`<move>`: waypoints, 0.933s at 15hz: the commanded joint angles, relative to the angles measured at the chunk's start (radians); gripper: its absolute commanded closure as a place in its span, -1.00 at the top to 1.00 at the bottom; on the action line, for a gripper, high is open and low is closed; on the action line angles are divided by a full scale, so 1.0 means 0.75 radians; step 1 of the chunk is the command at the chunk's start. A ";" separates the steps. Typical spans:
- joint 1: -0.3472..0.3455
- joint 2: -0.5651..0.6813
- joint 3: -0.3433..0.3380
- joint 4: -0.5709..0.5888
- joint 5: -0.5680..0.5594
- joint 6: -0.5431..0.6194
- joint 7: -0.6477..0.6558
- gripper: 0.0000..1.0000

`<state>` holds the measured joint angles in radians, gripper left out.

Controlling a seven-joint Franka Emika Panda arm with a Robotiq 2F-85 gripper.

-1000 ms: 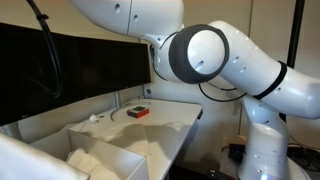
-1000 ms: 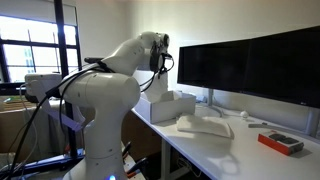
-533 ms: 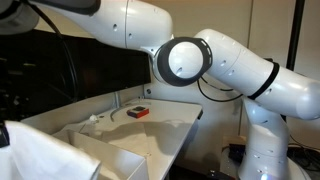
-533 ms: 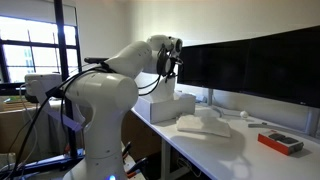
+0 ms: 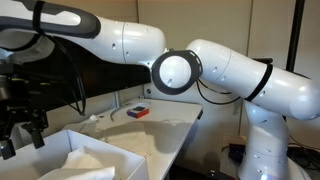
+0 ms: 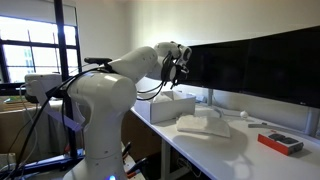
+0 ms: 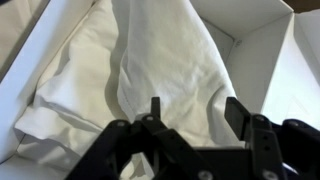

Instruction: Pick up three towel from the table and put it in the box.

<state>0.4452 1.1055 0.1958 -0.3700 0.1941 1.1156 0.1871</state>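
Towel (image 7: 150,60) lies rumpled inside the box (image 7: 255,35), directly under the gripper (image 7: 195,108), and those jaws are spread well apart with nothing between them.

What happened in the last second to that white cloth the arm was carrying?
The claw shifted sideways over the box, opened and let go of the towel. The towel now lies rumpled inside the box, below the open claw. The other towels on the table, the small red object and the box stayed put.
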 commanded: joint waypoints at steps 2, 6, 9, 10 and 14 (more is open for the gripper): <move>-0.047 -0.034 0.004 -0.029 0.027 0.052 0.101 0.99; -0.066 -0.042 -0.016 -0.042 0.002 0.023 0.099 1.00; -0.070 -0.053 -0.054 -0.045 -0.027 -0.002 0.135 1.00; -0.075 -0.061 -0.069 -0.046 -0.037 -0.018 0.145 1.00; -0.112 -0.109 -0.138 -0.041 -0.096 -0.121 0.157 1.00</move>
<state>0.3875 1.0813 0.1145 -0.3693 0.1577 1.0844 0.2825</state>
